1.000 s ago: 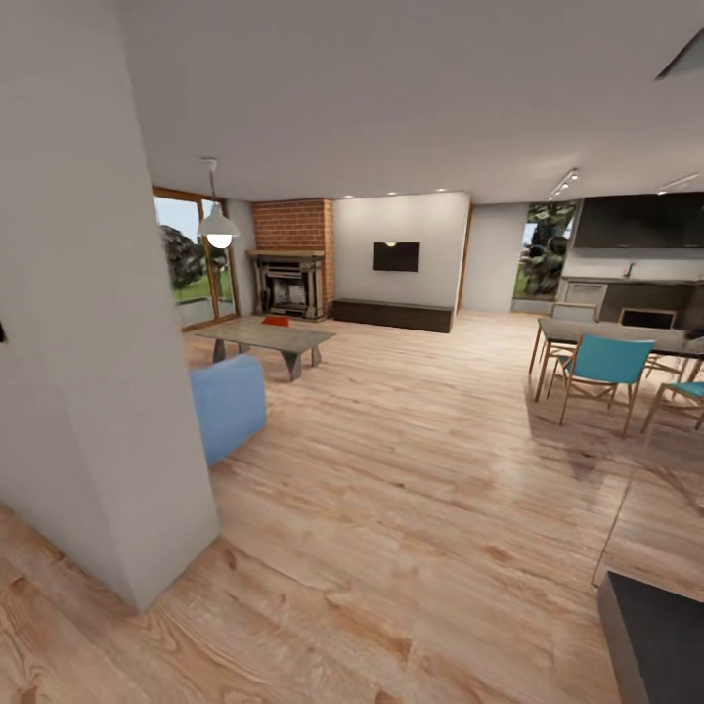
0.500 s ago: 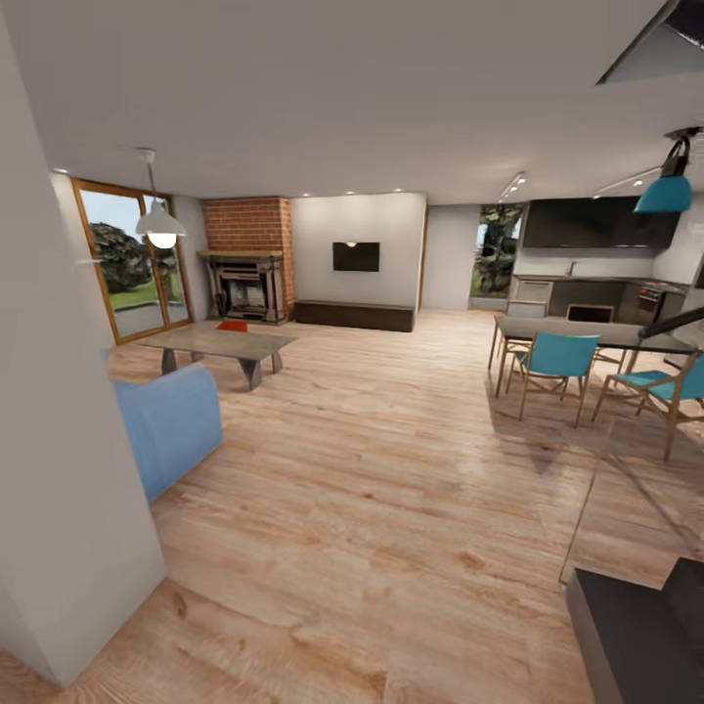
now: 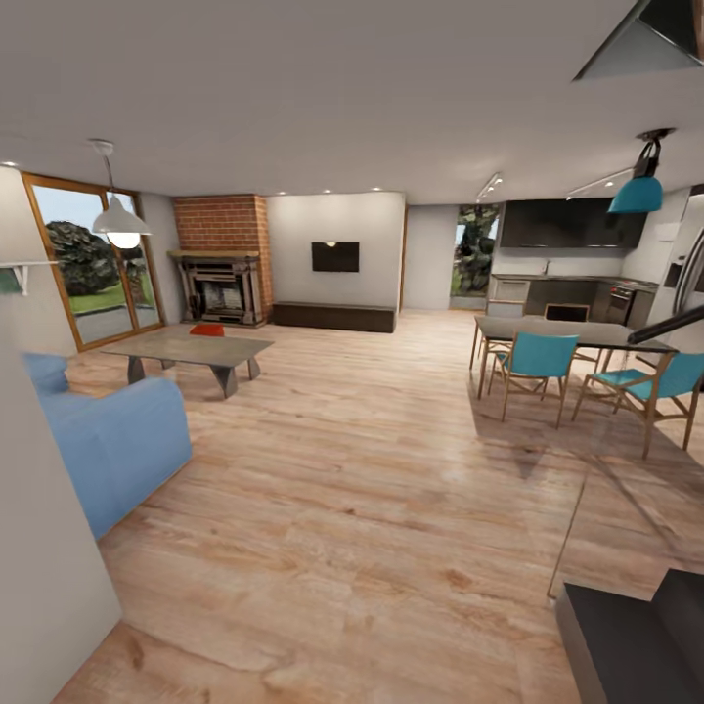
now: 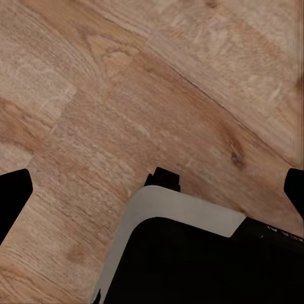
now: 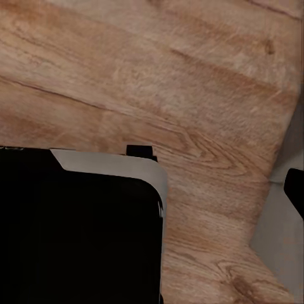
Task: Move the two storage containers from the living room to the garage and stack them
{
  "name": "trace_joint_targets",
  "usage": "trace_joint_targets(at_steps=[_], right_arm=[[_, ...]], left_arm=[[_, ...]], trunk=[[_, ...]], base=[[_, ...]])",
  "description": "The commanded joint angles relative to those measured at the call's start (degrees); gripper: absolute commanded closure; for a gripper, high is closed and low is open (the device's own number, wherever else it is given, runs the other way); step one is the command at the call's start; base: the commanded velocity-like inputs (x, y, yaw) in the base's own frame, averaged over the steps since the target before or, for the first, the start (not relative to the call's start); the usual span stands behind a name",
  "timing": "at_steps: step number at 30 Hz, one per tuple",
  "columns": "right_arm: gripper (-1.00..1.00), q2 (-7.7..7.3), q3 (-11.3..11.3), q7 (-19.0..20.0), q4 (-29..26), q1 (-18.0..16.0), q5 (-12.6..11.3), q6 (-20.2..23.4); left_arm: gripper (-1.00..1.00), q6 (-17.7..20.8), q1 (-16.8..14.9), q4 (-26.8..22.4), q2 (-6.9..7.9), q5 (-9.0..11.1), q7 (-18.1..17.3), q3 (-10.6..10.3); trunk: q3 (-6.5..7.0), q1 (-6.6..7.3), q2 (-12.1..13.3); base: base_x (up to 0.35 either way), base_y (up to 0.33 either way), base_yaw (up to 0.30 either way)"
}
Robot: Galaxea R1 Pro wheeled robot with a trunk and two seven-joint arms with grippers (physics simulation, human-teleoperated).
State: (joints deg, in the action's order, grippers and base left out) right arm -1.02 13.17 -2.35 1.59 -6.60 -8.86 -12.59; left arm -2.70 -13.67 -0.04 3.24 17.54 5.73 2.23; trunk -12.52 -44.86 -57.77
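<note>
One storage container (image 3: 206, 330), flat on floor behind coffee table (image 3: 186, 349)

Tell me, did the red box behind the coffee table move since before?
No. The red box sits on the floor behind the coffee table just in front of the fireplace, as earlier. The whole picture shifted because the camera moved.

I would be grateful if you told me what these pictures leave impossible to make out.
- Head view: a small orange-red thing on the floor behind the coffee table is too far to count as one container or two.
- Head view: the sofa is cut off by the near wall.
- Left wrist view: the left claw's dark fingertips sit at the frame's edges, apparently open.
- Right wrist view: one fingertip shows; state unclear.
</note>
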Motion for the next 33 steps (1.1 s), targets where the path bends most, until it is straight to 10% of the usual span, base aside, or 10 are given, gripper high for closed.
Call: trace_joint_targets(at_steps=[1, 33], right_arm=[[-1.0, 0.0, 0.58, 0.09, 0.17, -0.08, -0.54, -0.33], [-1.0, 0.05, 0.54, -0.41, 0.17, -0.08, -0.61, -0.25]], left_arm=[[-1.0, -0.13, -0.04, 0.04, 0.01, 0.13, 0.07, 0.21], [-1.0, -0.13, -0.04, 0.04, 0.1, 0.13, 0.07, 0.23]], trunk=[[-0.07, -0.04, -0.04], [-0.07, -0.04, -0.04]], base=[[0.323, -0.074, 0.0], [0.323, -0.019, 0.0]])
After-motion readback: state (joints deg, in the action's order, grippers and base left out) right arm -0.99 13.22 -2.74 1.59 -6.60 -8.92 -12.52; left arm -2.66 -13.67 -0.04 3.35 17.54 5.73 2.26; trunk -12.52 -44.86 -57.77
